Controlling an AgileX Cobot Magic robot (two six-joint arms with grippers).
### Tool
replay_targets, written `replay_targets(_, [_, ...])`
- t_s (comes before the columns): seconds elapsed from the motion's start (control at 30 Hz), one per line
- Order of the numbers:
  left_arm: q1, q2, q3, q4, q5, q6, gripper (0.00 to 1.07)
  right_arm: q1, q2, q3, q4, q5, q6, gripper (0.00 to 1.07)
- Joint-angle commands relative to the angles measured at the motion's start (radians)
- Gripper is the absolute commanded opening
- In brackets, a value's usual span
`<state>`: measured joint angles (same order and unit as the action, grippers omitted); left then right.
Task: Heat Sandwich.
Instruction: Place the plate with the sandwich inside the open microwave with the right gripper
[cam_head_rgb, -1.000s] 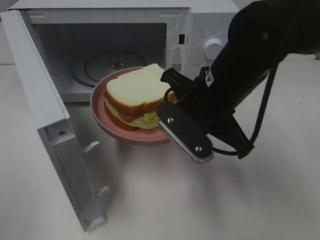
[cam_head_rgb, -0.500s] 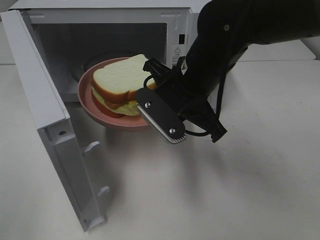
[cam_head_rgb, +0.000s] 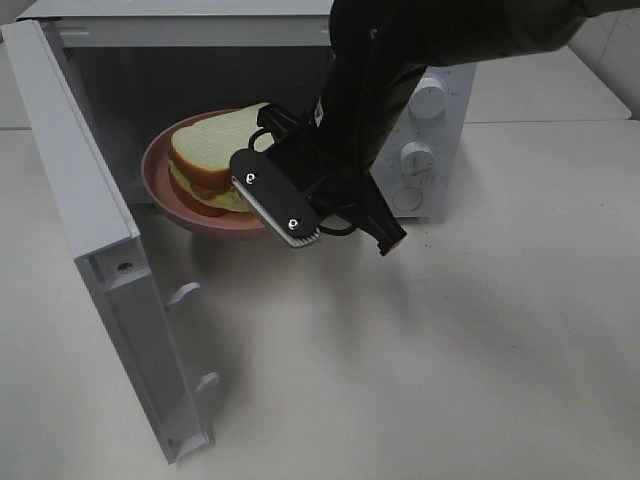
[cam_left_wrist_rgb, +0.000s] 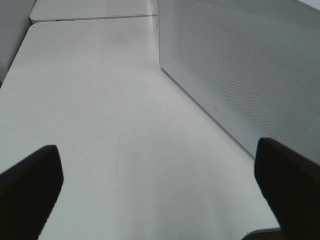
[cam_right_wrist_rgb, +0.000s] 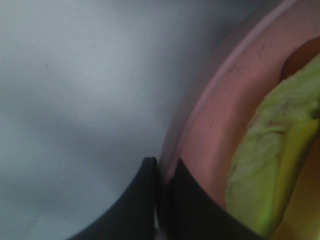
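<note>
Beside the oven (cam_left_wrist_rgb: 240, 65), at far left, leave the left tool (cam_left_wrist_rgb: 160, 187) alone: spread wide, empty, low over the desk (cam_left_wrist_rgb: 100, 100) next to the dotted side wall.

Next, mind the open door (cam_head_rgb: 80, 200), swung out to the front; pass well clear of its inner edge.

Then carry the plate (cam_head_rgb: 165, 195) level and slow, deeper inside, remembering the grip at one point of the rim only, with risk of dipping on the far side. Watch the sandwich (cam_head_rgb: 215, 145), lying on this plate at the mouth of the oven, partly inside; avoid any jerk, to prevent sliding. Judged not set down yet, so lower until resting flat inside, centred if possible, and only then let go.

Pinching the near rim, one finger on each side: right tool (cam_head_rgb: 250, 175), pressed together. Hold this grip until the plate rests, then pull straight out.

Farther right, knobs (cam_head_rgb: 415, 157) on the panel. No brand found anywhere; small marks around the knobs, too small to read.
</note>
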<state>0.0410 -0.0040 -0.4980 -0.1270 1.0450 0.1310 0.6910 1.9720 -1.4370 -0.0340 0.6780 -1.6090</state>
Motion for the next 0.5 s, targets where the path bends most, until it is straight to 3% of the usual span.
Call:
replay_targets(0.03, [0.000, -0.026, 0.001, -0.008, -0.015, -0.007, 1.01, -0.002, 0.019, -0.051, -0.009, 0.010, 0.018, 0.00])
replay_targets(0.5, [0.000, -0.026, 0.001, -0.008, -0.015, -0.007, 1.01, -0.002, 0.163, -0.275, -0.032, 0.115, 0.105, 0.00])
